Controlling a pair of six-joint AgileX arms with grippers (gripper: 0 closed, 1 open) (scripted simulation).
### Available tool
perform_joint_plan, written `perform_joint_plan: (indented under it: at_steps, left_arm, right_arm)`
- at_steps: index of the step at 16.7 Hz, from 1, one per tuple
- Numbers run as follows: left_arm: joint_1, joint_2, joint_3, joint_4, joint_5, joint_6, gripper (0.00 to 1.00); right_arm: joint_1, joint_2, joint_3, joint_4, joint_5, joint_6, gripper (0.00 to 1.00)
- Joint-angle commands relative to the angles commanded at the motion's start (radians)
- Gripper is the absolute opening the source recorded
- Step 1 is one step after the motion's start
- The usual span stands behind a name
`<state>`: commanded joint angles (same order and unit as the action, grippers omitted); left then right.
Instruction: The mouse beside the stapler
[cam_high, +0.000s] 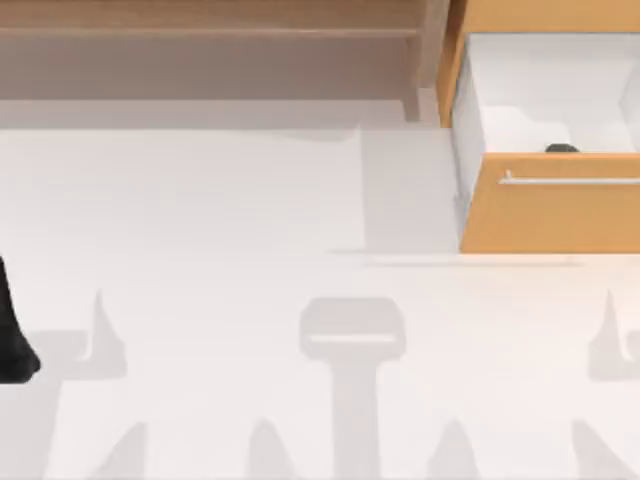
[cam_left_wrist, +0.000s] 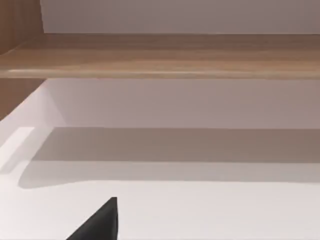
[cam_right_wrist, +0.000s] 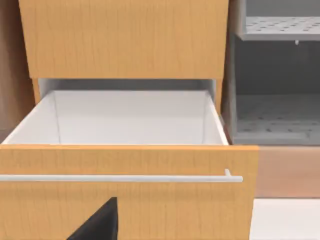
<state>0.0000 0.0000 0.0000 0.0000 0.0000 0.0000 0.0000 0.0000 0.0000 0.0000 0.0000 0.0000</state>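
Here, the mouse (cam_high: 562, 149) appears as a small black dome in the top view's upper right, inside the open drawer (cam_high: 480, 110), against its orange front (cam_high: 550, 215). The right wrist view faces that front and its silver handle (cam_right_wrist: 120, 178), and the white interior behind. The left gripper (cam_high: 15, 345) sits at the left edge of the white table (cam_high: 250, 300); how far its claw is open cannot be told. The table's middle lies bare.
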Motion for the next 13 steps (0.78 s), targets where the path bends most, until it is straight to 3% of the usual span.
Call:
perform_joint_plan:
  at_steps: [6, 13]
  left_arm:
    - [0.0, 0.0, 0.0, 0.0, 0.0, 0.0, 1.0]
    - [0.0, 0.0, 0.0, 0.0, 0.0, 0.0, 1.0]
  right_arm:
    - [0.005, 0.096, 0.089, -0.051, 0.003, 0.024, 1.0]
    - [0.035, 0.626, 0.572, -0.308, 0.016, 0.149, 1.0]
